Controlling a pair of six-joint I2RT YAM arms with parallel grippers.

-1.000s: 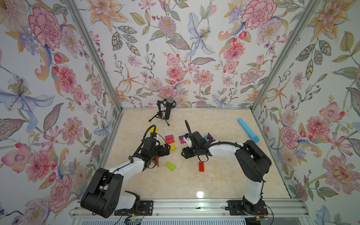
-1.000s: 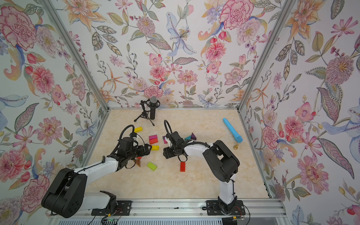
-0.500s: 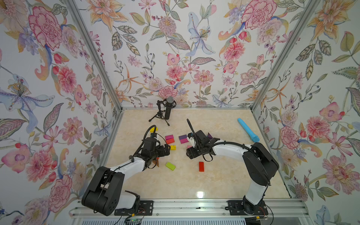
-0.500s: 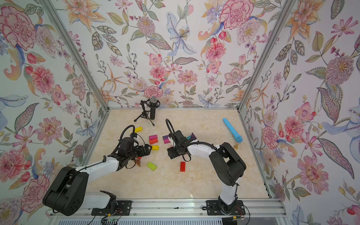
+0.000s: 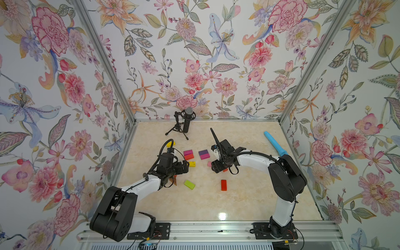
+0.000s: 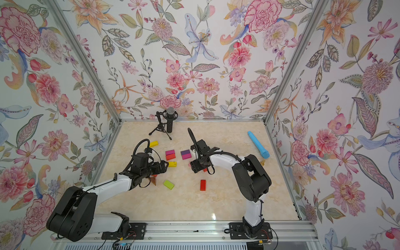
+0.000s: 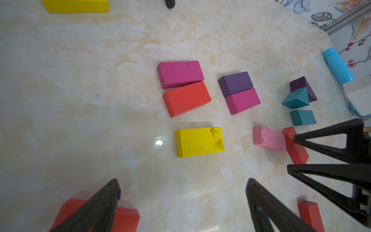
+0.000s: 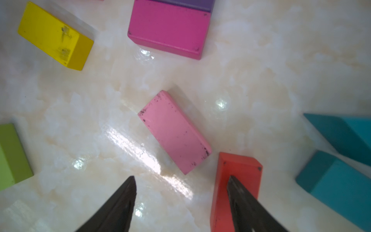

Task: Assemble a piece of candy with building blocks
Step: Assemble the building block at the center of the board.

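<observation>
**A:** Where is the right tool [image 8: 180,178]?

**B:** Low over the desk [image 5: 238,201], with its jaws parted and nothing between them. Its tips stop just short of the pink brick [image 8: 174,131], which lies flat. One finger crosses a red brick [image 8: 239,170] just beside the pink brick's end. I cannot tell whether it touches it.

**A:** And the left tool [image 7: 182,180]?

**B:** It is spread wide and empty, well apart from the pink brick. A yellow brick [image 7: 199,141] lies between the two.

**A:** And the other blocks?

**B:** Near the pink brick, a magenta brick [image 8: 168,30] touches a purple brick [image 7: 234,82]. Farther from it, a second magenta brick [image 7: 180,73] touches an orange-red brick [image 7: 186,98]. Two teal blocks [image 8: 341,136] sit near the pink brick, on the red brick's side. A green brick [image 5: 189,184] and a lone red brick [image 5: 223,185] lie well apart from it.
</observation>
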